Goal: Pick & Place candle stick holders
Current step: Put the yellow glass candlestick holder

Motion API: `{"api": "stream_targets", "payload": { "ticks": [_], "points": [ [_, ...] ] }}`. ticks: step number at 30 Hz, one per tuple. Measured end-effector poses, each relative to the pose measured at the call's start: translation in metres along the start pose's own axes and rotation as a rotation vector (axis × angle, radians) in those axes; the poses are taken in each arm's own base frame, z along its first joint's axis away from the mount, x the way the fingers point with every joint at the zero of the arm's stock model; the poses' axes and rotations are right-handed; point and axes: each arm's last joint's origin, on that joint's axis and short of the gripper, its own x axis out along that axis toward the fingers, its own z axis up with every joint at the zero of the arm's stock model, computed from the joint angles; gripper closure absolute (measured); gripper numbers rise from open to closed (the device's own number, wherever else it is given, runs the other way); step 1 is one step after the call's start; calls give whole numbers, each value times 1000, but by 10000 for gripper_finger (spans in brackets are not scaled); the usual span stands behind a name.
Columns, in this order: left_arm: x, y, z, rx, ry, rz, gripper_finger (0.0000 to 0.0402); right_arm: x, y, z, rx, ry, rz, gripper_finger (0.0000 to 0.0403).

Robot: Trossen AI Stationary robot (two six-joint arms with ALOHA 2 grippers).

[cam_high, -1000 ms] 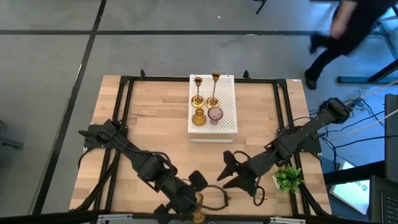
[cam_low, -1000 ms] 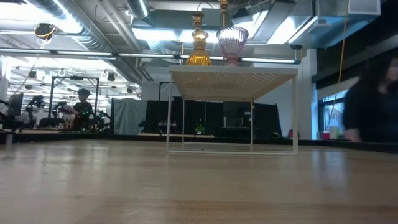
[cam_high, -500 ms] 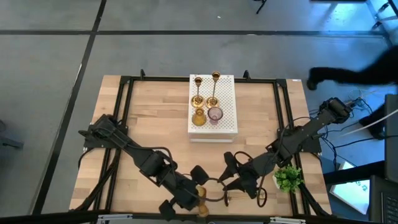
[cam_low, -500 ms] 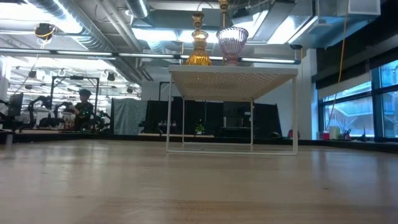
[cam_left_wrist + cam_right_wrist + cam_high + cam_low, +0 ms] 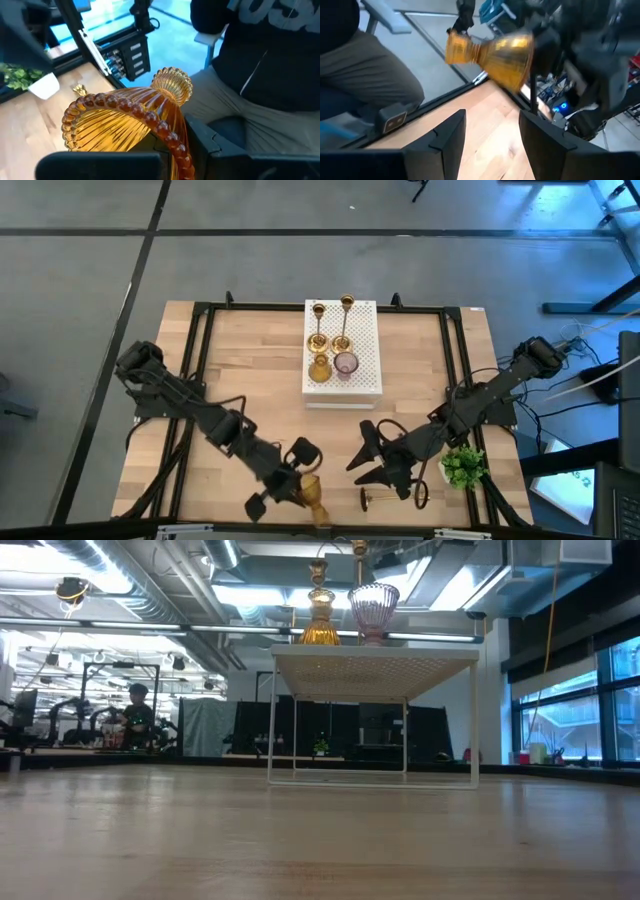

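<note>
- Two hands, two jobs: my left hand [image 5: 300, 485] is clamped on an amber glass holder [image 5: 312, 498] at the near edge of the tabletop [image 5: 250, 380], and my right hand [image 5: 372, 463] hangs just beside it, fingers apart and empty.
- Four holders already stand on the white perforated box [image 5: 366, 370] at the middle of the far side: two brass candlesticks [image 5: 331, 327] behind, an amber goblet [image 5: 318, 369] and a pinkish one [image 5: 346, 364] in front.
- One more brass candlestick [image 5: 385, 498] lies on its side on the wood near my right hand; I see no seventh holder.
- In my left wrist view the glass holder [image 5: 130, 120] sits tilted, its beaded rim pointing sideways (not a comfortable hold on ribbed glass).
- My worry: the glass could slip or turn in my fingers, and this close to the edge it would drop off the tabletop, where a person sits just beyond.
- A second risk, I judge: my two hands are near each other, so a careless swing could knock them together or roll the lying candlestick.
- Open wood lies between me and the box, so the way there looks free.
- Room on the box is at its far end; setting down there risks toppling the two candlesticks.
- A small green plant [image 5: 464, 467] stands by my right arm, out of the path.
</note>
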Motion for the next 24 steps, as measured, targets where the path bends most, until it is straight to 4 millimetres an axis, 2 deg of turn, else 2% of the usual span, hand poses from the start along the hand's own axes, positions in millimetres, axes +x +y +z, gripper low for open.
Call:
{"api": "stream_targets", "payload": {
  "ticks": [5,11,19,24],
  "points": [
    [4,21,-16,11,-61,-65,380,0,-1,2,-17,-20,2,217],
    [7,37,-19,69,-109,-97,380,1,-6,-2,-6,-34,34,217],
    [8,38,-19,105,-124,-104,380,22,-10,-20,27,9,26,217],
    [16,34,-23,104,-107,-119,380,25,-15,-20,88,-11,-2,213]
  ]
}}
